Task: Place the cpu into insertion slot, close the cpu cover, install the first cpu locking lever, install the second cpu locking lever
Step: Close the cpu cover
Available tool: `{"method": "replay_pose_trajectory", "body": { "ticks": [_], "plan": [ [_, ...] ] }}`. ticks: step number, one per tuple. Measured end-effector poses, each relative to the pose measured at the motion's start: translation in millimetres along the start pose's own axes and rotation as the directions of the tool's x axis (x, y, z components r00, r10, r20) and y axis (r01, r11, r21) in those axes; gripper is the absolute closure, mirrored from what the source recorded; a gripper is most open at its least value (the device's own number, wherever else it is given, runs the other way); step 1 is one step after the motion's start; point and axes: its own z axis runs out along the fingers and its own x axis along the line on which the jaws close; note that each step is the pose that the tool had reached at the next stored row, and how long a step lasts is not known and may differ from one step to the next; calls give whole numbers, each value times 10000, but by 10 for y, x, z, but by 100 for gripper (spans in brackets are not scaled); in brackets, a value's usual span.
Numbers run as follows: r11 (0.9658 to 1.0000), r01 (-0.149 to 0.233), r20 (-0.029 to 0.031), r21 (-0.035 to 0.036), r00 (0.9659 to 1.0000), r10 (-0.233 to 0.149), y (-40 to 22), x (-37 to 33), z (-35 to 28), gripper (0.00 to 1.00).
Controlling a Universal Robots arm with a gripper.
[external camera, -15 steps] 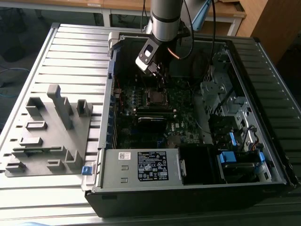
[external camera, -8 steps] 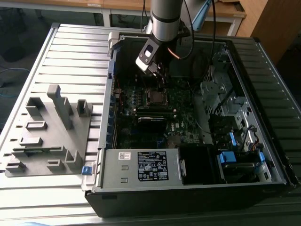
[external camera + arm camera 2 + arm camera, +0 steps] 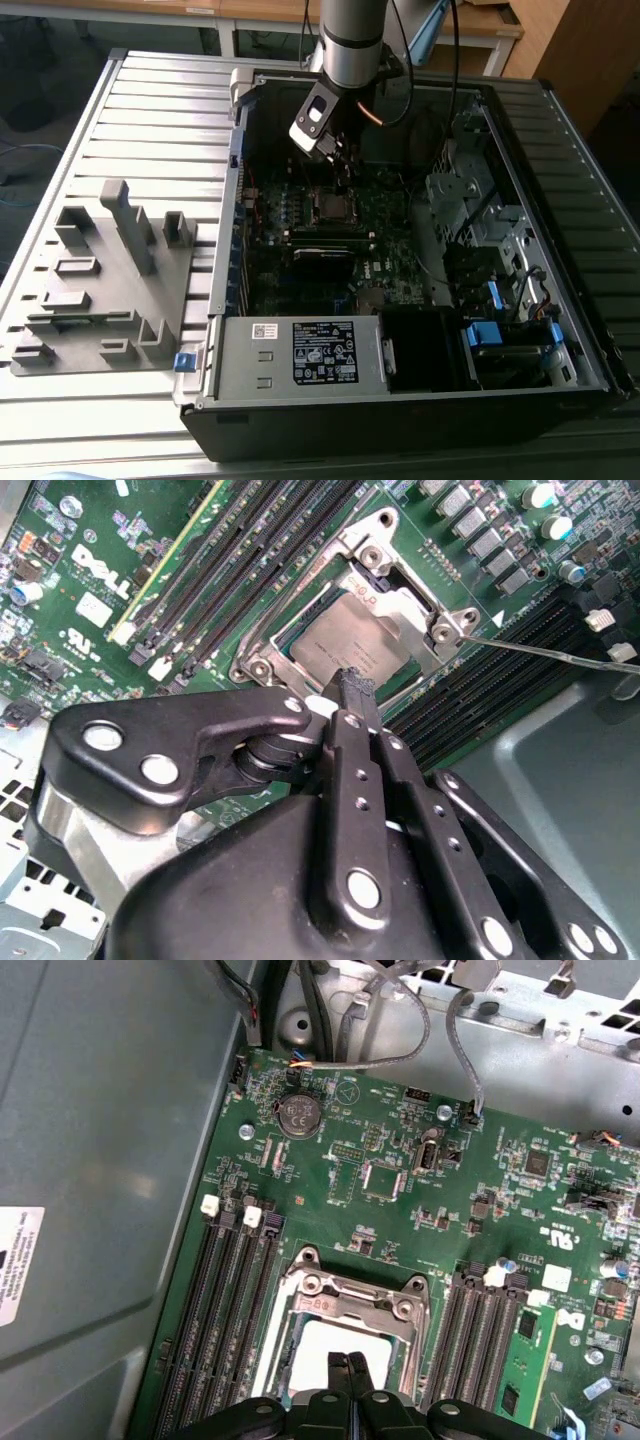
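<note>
Inside the open computer case (image 3: 400,400), the insertion slot (image 3: 330,205) sits on the green board. The cpu (image 3: 340,645) lies in it, its grey top visible through the window of the cpu cover (image 3: 405,600), which lies flat over the socket. A thin silver locking lever (image 3: 545,652) sticks out from one socket corner over the memory slots. My gripper (image 3: 355,685) is shut with nothing between its fingers, and its tips hover right over the cpu's top. The first wrist view shows the cpu (image 3: 320,1345) framed by the cover (image 3: 350,1295), with the gripper (image 3: 348,1365) above it.
Long black memory slots (image 3: 225,1320) flank the socket on both sides. Cables (image 3: 400,1030) run along the case wall beyond the board. Drive bays and blue clips (image 3: 485,330) fill the exterior view's right. A grey parts fixture (image 3: 110,270) stands on the slatted table at its left.
</note>
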Motion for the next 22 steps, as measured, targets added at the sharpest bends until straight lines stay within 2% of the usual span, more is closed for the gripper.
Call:
{"method": "replay_pose_trajectory", "body": {
  "ticks": [10, 15, 19, 22],
  "plan": [
    [10000, 42, -5, -1, 10000, -42, 0, 0, 0, 89],
    [9989, 465, -35, -6, 9989, -465, 0, 0, 0, 89],
    [9948, 1018, -70, -15, 9948, -1018, 0, 0, 0, 89],
    [9887, 1498, -100, -24, 9887, -1498, 0, 0, 0, 89]
  ]
}}
